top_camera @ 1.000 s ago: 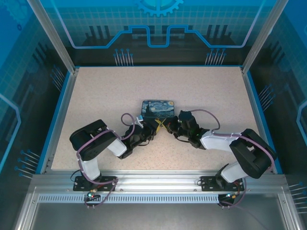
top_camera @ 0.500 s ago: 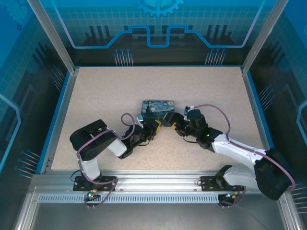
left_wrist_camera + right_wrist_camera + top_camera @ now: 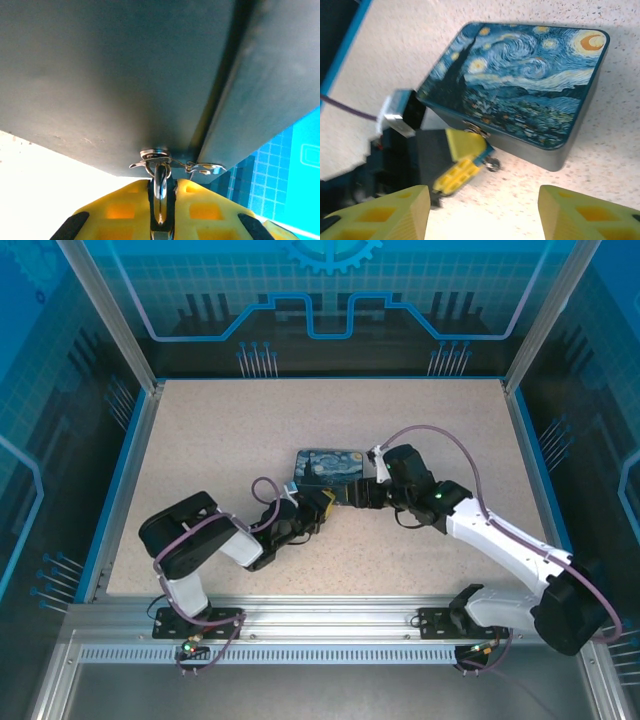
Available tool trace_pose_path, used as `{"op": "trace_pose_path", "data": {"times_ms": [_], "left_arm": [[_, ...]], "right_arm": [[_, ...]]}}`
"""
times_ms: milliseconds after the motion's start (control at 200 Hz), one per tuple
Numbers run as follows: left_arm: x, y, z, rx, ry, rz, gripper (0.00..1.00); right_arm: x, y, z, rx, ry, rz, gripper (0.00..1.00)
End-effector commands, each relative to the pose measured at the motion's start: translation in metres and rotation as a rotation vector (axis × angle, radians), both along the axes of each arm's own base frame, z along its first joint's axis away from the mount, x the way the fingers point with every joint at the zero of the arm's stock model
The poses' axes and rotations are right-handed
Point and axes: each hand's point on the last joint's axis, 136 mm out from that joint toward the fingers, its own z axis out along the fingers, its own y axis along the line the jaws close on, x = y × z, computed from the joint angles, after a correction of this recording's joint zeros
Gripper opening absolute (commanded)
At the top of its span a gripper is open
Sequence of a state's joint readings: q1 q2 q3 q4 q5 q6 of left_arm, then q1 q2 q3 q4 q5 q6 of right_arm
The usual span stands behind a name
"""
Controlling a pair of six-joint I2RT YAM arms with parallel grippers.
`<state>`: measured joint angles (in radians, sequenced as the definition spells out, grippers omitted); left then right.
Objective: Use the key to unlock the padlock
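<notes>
**A:** What do we have on the left?

**B:** The left gripper (image 3: 163, 194), its yellow fingers pressed together on a tiny silvery-grey metal padlock (image 3: 160, 176). The lock hangs at the front clasp (image 3: 155, 154) of the rectangular tin box printed in blue-and-yellow swirls (image 3: 520, 75). We judge the grip is there to steady it.

**A:** And the key?

**B:** A thin dark-grey metal sliver of a key (image 3: 205, 169) pokes out just to the right of the padlock and seems to touch it. No fingers are on it.

**A:** The right side?

**B:** The right gripper (image 3: 482, 202) hovers near the box's front, above the speckled beige tabletop (image 3: 200, 440). Its jaws are wide apart and hold nothing.

**A:** How far along are we?

**B:** We reckon the key sits at the lock, but we cannot tell whether the lock has sprung open. What is left, in our view, is to confirm the turn and then lift the padlock off the clasp.
</notes>
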<state>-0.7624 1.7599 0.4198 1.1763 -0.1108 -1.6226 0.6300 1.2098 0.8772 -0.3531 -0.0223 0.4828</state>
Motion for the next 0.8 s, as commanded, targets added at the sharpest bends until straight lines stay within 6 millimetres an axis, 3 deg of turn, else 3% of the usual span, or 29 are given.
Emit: {"op": "trace_pose_path", "data": {"times_ms": [0,115,340,545,570,795], "left_arm": [[-0.001,-0.003,0.015,-0.027,0.022,-0.006,0.0],[-0.002,-0.003,0.015,-0.007,0.053,-0.011,0.0],[-0.003,-0.006,0.019,0.019,0.096,-0.035,0.0],[0.0,-0.008,0.026,0.027,0.099,-0.047,0.0],[0.0,-0.008,0.027,0.028,0.099,-0.047,0.0],[0.0,-0.009,0.029,0.032,0.108,-0.056,0.0]], "right_arm": [[-0.007,-0.002,-0.009,-0.113,-0.036,0.096,0.57],[-0.015,0.001,-0.022,-0.146,-0.049,0.141,0.55],[-0.018,0.021,-0.023,-0.146,-0.078,0.223,0.46],[-0.016,0.026,-0.039,-0.217,-0.07,0.253,0.46],[-0.011,0.031,-0.03,-0.206,-0.091,0.256,0.46],[-0.003,0.038,-0.039,-0.229,-0.083,0.268,0.46]]}}
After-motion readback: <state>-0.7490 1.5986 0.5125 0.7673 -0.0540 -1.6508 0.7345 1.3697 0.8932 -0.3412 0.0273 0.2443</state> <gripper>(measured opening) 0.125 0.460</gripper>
